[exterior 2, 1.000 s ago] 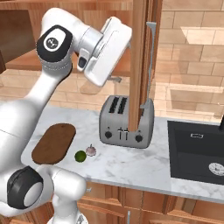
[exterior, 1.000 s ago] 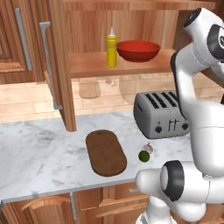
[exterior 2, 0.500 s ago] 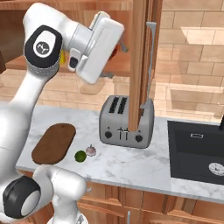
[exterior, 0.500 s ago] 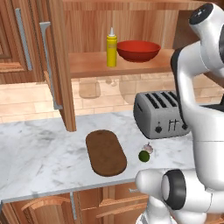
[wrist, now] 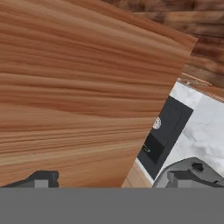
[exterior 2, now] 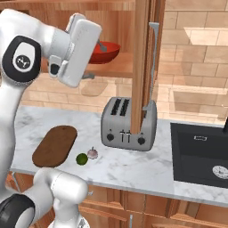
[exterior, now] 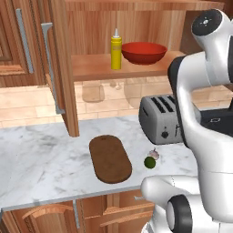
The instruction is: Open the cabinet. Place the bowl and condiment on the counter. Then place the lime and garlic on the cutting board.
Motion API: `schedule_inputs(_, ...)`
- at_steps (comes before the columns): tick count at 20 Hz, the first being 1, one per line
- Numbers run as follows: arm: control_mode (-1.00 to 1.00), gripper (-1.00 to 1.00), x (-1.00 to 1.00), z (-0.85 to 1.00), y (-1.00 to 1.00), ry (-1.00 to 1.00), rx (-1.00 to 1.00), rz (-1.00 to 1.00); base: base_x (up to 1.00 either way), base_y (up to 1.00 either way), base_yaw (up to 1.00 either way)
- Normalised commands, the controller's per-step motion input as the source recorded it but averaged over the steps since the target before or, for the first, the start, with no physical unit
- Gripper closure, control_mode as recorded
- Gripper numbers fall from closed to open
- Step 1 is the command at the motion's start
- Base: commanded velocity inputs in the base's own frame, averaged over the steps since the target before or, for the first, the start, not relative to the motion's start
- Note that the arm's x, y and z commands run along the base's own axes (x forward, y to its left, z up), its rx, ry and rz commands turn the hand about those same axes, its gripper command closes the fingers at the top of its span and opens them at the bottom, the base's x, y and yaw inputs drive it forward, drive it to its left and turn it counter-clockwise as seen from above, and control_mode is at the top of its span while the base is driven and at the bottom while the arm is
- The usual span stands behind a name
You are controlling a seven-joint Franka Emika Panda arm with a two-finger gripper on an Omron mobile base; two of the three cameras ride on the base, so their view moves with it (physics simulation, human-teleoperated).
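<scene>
Bowl (exterior: 143, 53) on the cabinet shelf (exterior: 123, 68) looks rigid, glossy, likely slippery; best taken by its rim, the gripper (wrist: 113, 179) standing apart and empty.

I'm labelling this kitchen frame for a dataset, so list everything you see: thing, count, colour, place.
cabinet: one, reddish-brown wood, on the wall, doors open.
bowl: one, red, on the cabinet shelf.
condiment: one, yellow, on the shelf, left of the bowl.
counter: one, white marble.
cutting board: one, dark brown, flat on the counter.
lime: one, dark green, on the counter right of the board.
garlic: one, whitish-pink, beside the lime.
toaster: one, grey, on the counter.
sink: one, black, set in the counter.
gripper: one, dark fingers, open, facing a cabinet door.
</scene>
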Motion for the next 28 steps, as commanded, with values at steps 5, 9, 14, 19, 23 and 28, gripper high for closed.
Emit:
schedule_inputs(5, -1.00, -1.00, 0.00, 0.00, 0.27, 0.00, 0.00, 0.25, 0.00, 0.00, 0.00)
schedule_inputs(9, -1.00, -1.00, 0.00, 0.00, 0.06, 0.00, 0.00, 0.28, 0.00, 0.00, 0.00)
schedule_inputs(14, -1.00, -1.00, 0.00, 0.00, 0.06, 0.00, -0.01, 0.23, 0.00, 0.00, 0.00)
schedule_inputs(19, -1.00, -1.00, 0.00, -0.09, 0.23, 0.00, -0.10, 0.21, 0.00, 0.00, 0.00)
schedule_inputs(23, -1.00, -1.00, 0.00, -0.27, 0.48, 0.00, -0.19, 0.21, 0.00, 0.00, 0.00)
schedule_inputs(28, -1.00, -1.00, 0.00, -0.36, 0.52, 0.00, -0.25, 0.16, 0.00, 0.00, 0.00)
